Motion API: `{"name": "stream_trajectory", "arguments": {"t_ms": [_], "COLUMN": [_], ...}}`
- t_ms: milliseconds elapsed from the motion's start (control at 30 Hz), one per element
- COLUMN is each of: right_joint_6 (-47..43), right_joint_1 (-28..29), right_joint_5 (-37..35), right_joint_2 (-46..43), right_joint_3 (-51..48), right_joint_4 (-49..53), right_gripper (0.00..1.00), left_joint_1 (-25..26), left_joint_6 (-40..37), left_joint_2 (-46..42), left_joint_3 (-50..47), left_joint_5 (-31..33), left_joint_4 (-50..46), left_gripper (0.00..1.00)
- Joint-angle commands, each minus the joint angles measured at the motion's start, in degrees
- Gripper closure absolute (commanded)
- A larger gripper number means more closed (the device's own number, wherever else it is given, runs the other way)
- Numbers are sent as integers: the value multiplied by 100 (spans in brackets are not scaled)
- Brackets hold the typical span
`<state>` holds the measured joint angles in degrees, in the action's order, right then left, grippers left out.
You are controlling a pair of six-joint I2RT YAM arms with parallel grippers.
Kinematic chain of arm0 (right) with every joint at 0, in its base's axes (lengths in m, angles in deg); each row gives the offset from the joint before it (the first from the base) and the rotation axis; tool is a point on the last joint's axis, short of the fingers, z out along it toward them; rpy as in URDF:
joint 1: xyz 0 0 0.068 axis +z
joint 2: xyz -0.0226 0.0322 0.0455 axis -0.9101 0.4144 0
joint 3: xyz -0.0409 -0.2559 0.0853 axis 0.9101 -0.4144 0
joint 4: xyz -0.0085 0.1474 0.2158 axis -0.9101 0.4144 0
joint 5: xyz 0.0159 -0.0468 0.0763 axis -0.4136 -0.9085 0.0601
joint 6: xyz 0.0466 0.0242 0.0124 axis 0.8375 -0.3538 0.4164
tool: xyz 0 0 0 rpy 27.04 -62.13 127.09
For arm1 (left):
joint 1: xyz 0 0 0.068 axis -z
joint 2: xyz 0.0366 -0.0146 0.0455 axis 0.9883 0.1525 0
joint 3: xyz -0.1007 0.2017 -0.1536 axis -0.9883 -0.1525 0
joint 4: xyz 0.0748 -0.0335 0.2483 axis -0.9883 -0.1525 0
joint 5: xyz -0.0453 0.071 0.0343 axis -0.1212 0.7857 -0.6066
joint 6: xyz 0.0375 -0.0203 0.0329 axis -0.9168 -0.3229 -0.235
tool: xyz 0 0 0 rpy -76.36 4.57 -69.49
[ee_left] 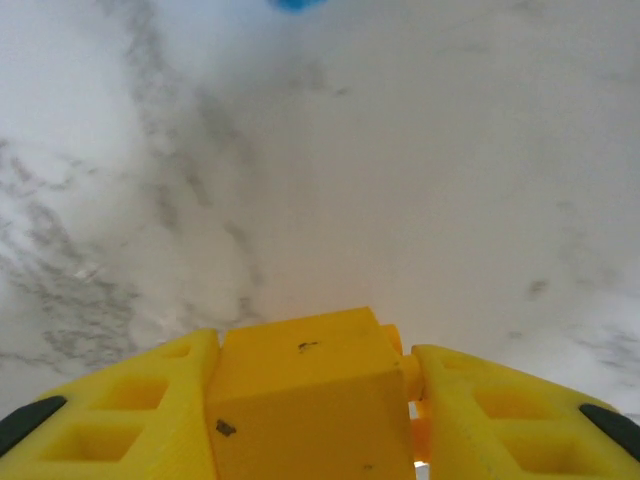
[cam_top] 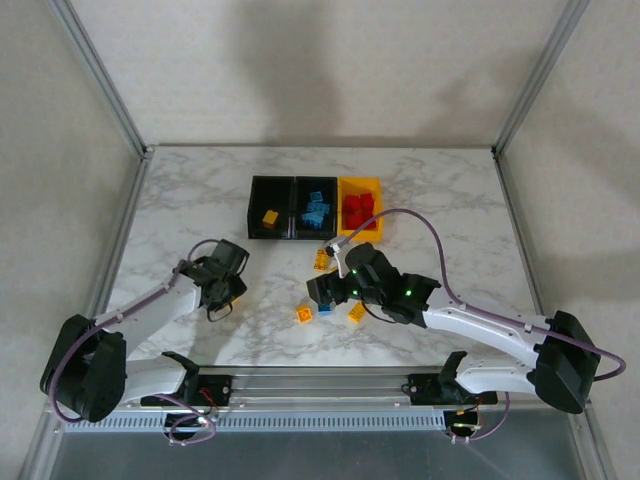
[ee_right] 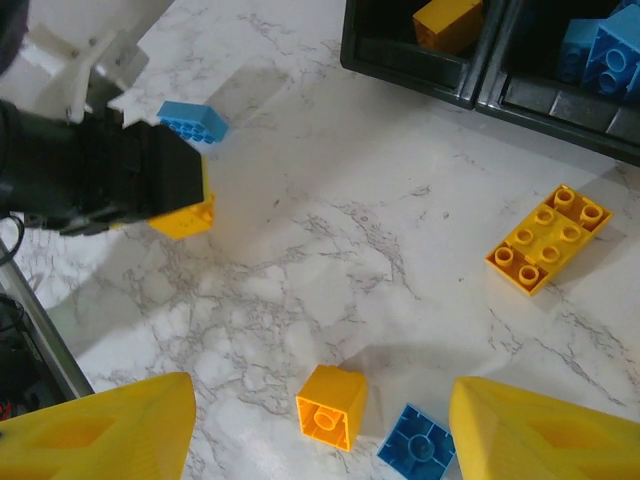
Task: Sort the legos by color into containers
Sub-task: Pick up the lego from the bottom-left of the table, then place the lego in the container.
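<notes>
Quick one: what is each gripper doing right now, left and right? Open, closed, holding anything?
The left gripper is closed on a yellow brick.
The right gripper is open and holds nothing.

lab robot cell, aluminium frame posts (cam_top: 100, 75), plain walls (cam_top: 320, 70), marble-look tabletop (cam_top: 200, 200)

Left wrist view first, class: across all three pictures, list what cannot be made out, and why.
- Left wrist view: the yellow plastic brick held in the left tool is cut off by the bottom edge. A blurred blue scrap is cut by the top edge.
- Right wrist view: the two black plastic bins are cut by the top edge.
- Top external view: studs on the loose bricks are too small to count.
</notes>
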<state>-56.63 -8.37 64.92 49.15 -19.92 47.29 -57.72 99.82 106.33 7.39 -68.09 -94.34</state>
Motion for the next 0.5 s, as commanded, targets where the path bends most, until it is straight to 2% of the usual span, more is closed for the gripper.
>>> {"name": "stream_trajectory", "arguments": {"t_ms": [0,167,467], "right_joint_6": [94,106,245], "right_joint_1": [41,29,16], "right_joint_5": [-134,-155,-201], "right_joint_2": [-77,-107,-214], "right_joint_3": [84,61,-109], "right_joint_4": [31,-1,32], "right_gripper": [32,32,32], "left_joint_1": [-30,-48,-240], "left_joint_6": [-246,-543,-1114], "left_joint_2": [223,878,2772], "left_joint_3": [595,1688,3949], "left_joint_5": [-17,138,210], "left_joint_4": [24,0,-148], "left_gripper": [69,68,67]}}
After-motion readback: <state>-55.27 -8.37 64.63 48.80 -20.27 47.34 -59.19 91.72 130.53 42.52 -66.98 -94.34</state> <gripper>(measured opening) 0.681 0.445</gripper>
